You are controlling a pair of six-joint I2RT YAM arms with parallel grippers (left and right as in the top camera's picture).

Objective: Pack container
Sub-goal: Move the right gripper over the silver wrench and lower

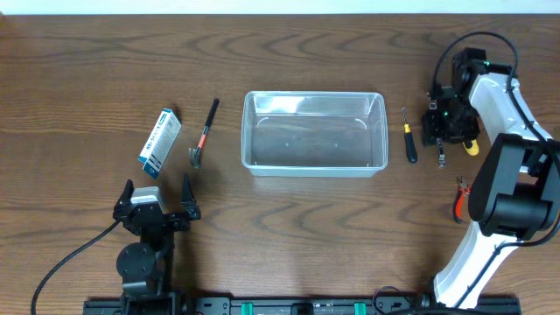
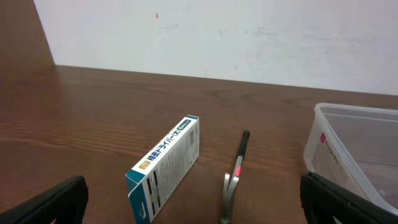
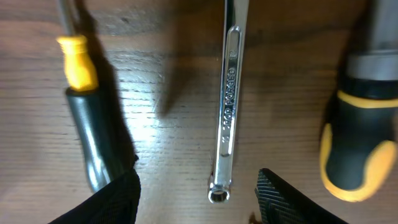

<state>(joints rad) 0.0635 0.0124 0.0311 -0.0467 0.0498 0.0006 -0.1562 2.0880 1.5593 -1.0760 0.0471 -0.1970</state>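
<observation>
Leftmost, well to the left of the container (image 1: 315, 94) and nearer the robot's side of the table (image 1: 79, 70): left gripper (image 1: 157, 187), jaws spread wide, nothing between them, pointing toward the far side.

Next, left of the container and level with it: small blue-and-white cardboard box (image 1: 159, 142), standing on a narrow long side, long side angled, printed text uppermost.

Between box and container, closer to the box: hammer (image 1: 204, 133), black grip with a red band, metal head toward the near side, handle leaning away toward the far side. Touches neither neighbour.

Centre of the table: the container itself, clear plastic, rectangular, rounded corners, thick rim. Stands upright, opening upward, long side running left to right.

Just right of the container, not touching it: screwdriver (image 1: 408, 136), black handle with a yellow collar, roughly parallel to the container's short wall.

Farther right of the container: slim metal wrench (image 3: 227, 106), flat on the wood, ring end toward the wrist camera, stamped lettering along the shank.

Directly over the wrench: right gripper (image 3: 199, 199), pointing down, jaws parted, black fingers (image 3: 118, 199) standing either side of the ring end with bare wood showing on both sides. Grips nothing.

Farther right again, close beside that gripper: thick black-and-yellow handle (image 3: 357, 143), part of its grey shaft in view.

Rightmost, right of the container and nearer the robot's side: red-handled pliers (image 1: 458, 197), partly hidden by the right arm (image 1: 503, 188).
</observation>
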